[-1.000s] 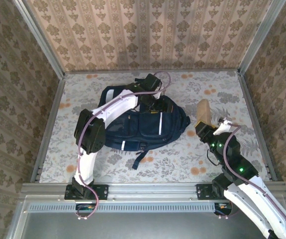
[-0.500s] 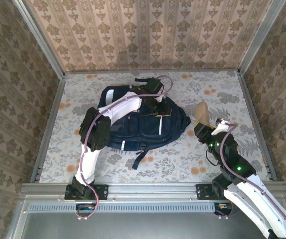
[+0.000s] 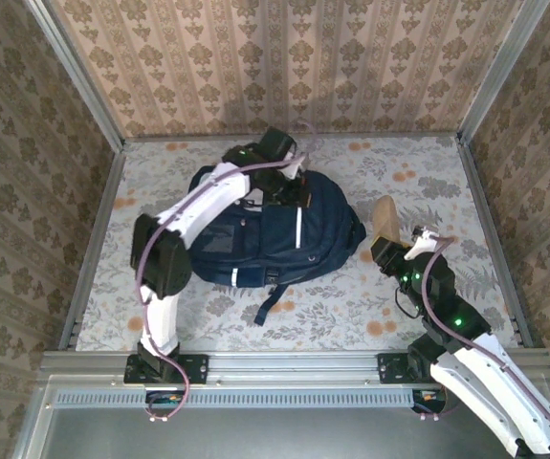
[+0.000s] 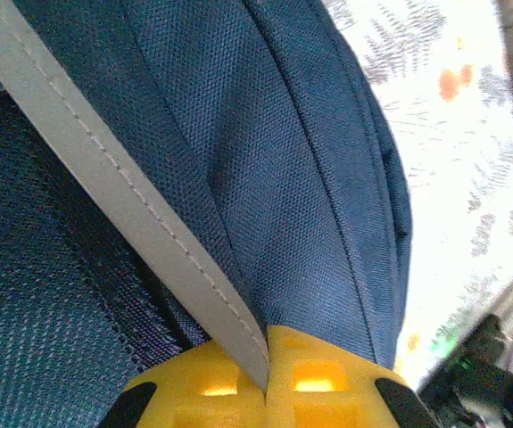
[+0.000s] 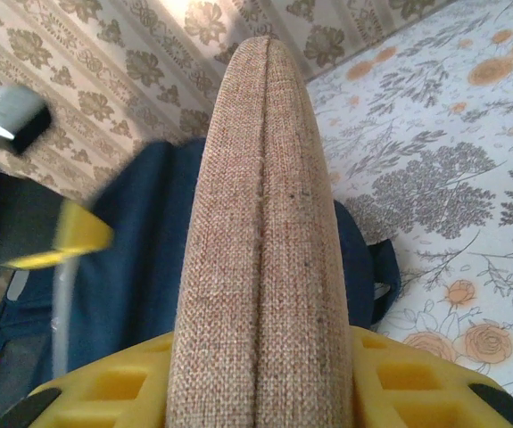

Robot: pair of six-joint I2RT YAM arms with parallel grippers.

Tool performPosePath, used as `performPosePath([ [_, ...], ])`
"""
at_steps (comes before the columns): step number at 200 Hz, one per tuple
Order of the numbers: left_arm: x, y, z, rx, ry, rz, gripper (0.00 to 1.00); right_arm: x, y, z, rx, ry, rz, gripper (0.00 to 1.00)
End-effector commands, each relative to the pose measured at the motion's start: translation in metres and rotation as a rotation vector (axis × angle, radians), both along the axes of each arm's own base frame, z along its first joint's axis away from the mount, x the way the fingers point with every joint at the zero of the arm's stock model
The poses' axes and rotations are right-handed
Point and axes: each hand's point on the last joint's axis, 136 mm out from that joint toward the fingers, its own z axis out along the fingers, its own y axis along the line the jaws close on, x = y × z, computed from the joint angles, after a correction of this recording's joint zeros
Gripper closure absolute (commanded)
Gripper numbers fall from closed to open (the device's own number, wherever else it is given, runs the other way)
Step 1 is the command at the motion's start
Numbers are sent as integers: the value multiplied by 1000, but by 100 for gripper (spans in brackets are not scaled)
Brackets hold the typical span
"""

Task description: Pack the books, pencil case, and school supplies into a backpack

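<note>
The navy backpack (image 3: 255, 239) lies in the middle of the table, a white stripe (image 3: 298, 228) down its front. My left gripper (image 3: 292, 186) is at its far upper edge, shut on a fold of the blue fabric (image 4: 283, 160) and its white stripe (image 4: 122, 196); the yellow fingers (image 4: 327, 383) press together. To the right of the bag my right gripper (image 3: 389, 247) is shut on a tan woven pencil case (image 3: 386, 218), held upright and pointing at the backpack (image 5: 140, 267). The pencil case (image 5: 260, 223) sits between the yellow fingers (image 5: 408, 383). The books and school supplies are out of view.
Patterned walls and metal rails close the table in on all sides. A black strap (image 3: 273, 298) trails from the backpack's near edge. Flowered tabletop (image 3: 332, 316) lies bare in front of the bag and to its right (image 3: 418, 177).
My left gripper has shut on the backpack's upper edge and pulled it back and to the left. The bag's opening no longer shows. The right arm with the pencil case has stayed put.
</note>
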Motion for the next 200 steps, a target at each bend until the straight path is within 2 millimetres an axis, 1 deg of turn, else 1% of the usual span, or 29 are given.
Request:
performPosePath([
  [1,-25,33,86,-127,-101,-62,100,6,21,27,37,-68,101,69],
  [14,-29,48,107,-166,-125,-55,100,9,36,23,56,-38,165,68],
  [23,-30,59,118,-171,-150,-51,100,10,46,20,78,-19,209,68],
  [34,-29,74,123,-159,-168,-41,100,12,60,19,113,-11,269,68],
  [45,-31,82,128,-182,-164,-51,100,12,76,21,149,-12,348,68],
  [51,-36,81,134,-223,-150,-74,100,11,86,24,174,-17,400,68],
  [63,-40,84,140,-249,-153,-91,100,10,106,26,219,-7,502,67],
  [78,-48,80,150,-294,-162,-137,100,10,129,30,277,19,620,67],
  [94,-54,76,162,-337,-176,-178,100,14,151,30,319,59,723,66],
  [117,-57,74,173,-367,-200,-205,100,26,176,22,354,123,803,65],
  [131,-59,73,179,-384,-205,-211,100,37,190,15,363,155,818,65],
  [151,-62,73,184,-403,-208,-218,100,52,214,17,377,141,846,65],
  [153,-63,73,184,-404,-209,-218,100,52,217,20,379,132,851,65],
  [156,-63,73,185,-406,-210,-220,100,57,222,12,376,153,851,65],
  [175,-66,75,189,-410,-225,-220,100,74,254,-2,375,204,861,65],
  [200,-68,77,196,-426,-238,-218,100,103,293,-33,402,280,806,65],
])
